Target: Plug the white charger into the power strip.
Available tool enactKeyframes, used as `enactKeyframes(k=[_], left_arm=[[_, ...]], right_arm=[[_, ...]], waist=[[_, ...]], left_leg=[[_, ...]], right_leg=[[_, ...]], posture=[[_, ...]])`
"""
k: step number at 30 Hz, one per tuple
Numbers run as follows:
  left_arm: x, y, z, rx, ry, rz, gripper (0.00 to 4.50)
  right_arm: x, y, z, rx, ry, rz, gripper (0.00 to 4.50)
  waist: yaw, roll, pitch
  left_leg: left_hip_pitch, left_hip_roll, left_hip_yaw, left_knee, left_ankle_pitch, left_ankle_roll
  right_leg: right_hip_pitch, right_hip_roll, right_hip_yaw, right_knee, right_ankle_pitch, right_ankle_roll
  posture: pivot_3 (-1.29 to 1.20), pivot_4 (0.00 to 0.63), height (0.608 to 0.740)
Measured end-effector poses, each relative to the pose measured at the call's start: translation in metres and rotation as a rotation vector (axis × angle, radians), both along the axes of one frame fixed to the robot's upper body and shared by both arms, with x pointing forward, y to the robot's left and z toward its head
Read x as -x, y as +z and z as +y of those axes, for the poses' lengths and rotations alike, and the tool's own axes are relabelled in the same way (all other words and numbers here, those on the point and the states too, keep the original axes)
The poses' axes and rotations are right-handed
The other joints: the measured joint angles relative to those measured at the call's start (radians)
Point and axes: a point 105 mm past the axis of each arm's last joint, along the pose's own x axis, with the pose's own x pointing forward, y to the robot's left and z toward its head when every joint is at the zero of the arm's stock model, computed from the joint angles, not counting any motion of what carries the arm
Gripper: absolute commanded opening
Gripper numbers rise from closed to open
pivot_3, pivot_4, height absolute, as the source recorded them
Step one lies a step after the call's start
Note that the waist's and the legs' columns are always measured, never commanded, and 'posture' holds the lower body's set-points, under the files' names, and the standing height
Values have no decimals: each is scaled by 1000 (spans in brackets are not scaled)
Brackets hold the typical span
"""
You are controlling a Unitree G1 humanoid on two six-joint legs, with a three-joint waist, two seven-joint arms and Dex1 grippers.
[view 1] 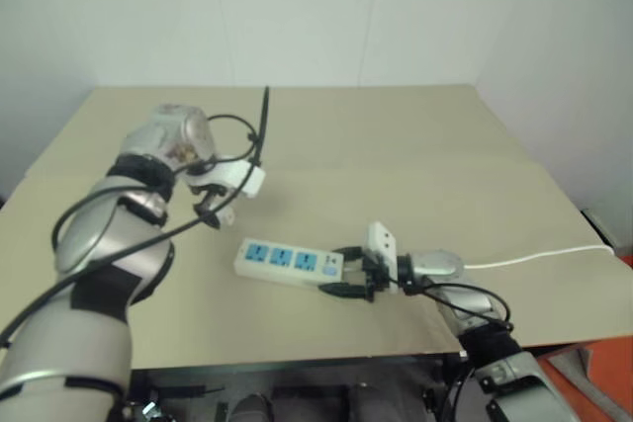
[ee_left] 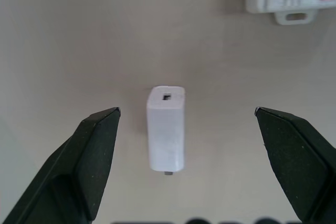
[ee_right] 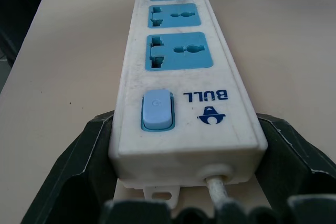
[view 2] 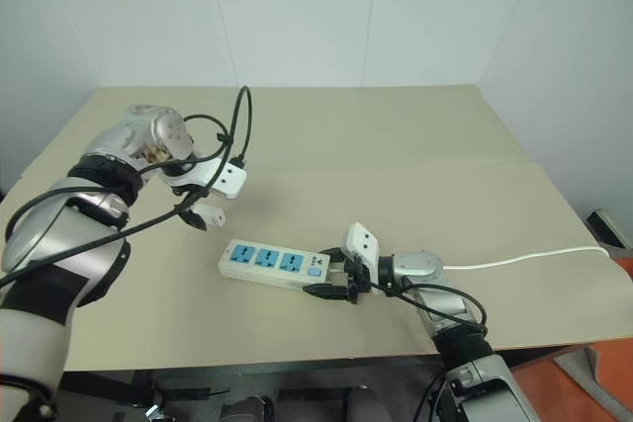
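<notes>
1. The white charger [ee_left: 166, 128] lies flat on the tan worktop [view 1: 396, 145]. In the head views the left arm covers most of it, and a bit of white shows at the left gripper [view 2: 203, 207].
2. In the left wrist view the left gripper's two black fingers [ee_left: 89, 156] stand spread wide, one on each side of the charger, not touching it. A small dark slot shows on one end of the charger and a small metal bit on the other end.
3. The power strip [view 1: 289, 262] lies on the worktop near the front edge. The right gripper [view 1: 348, 274] holds its switch end, with one finger [ee_right: 79, 177] pressed on each long side.
4. The strip has three blue sockets and a pale blue switch. Blue letters beside the switch read "BULL", with a small blue mark next to them.
5. The thin white cable [view 1: 539, 257] runs from the strip to the worktop's right edge, and its end is cut off there.
6. Only a corner of the strip shows in the left wrist view.
</notes>
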Motion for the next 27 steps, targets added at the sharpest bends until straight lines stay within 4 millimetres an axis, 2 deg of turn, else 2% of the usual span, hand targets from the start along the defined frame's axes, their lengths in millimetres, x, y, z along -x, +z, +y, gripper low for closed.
enactKeyframes(k=[5, 20, 21, 23, 27], left_arm=[[-4, -9, -4, -3, 10, -18, 4500], [-7, -29, 5, -88, 36, -24, 4500], [-7, -30, 5, -91, 36, -25, 4109], [-8, -30, 6, -95, 35, -35, 3701], [-9, -32, 6, -93, 37, -42, 2387]], right_arm=[[3, -1, 1, 0, -5, 0, 3416], [3, -1, 4, 12, -18, 4, 3416], [3, -1, 4, 13, -19, 3, 3416], [3, -1, 4, 13, -21, 3, 3416], [3, -1, 4, 13, -26, 2, 3416]], waist=[[-1, 0, 0], [-3, 0, 0], [-3, 0, 0], [-4, 0, 0], [-4, 0, 0]], left_leg=[[0, 0, 0, 0, 0, 0], [1, 0, 0, 0, 0, 0], [1, 0, 0, 0, 0, 0], [1, 0, 0, 0, 0, 0], [1, 0, 0, 0, 0, 0]], right_leg=[[0, 0, 0, 0, 0, 0], [0, 0, 0, 1, 0, 0], [0, 0, 0, 1, 0, 0], [0, 0, 0, 2, 0, 0], [0, 0, 0, 2, 0, 0]], posture=[[0, 150, 740], [0, 150, 740], [0, 150, 740], [0, 150, 740], [0, 150, 740]])
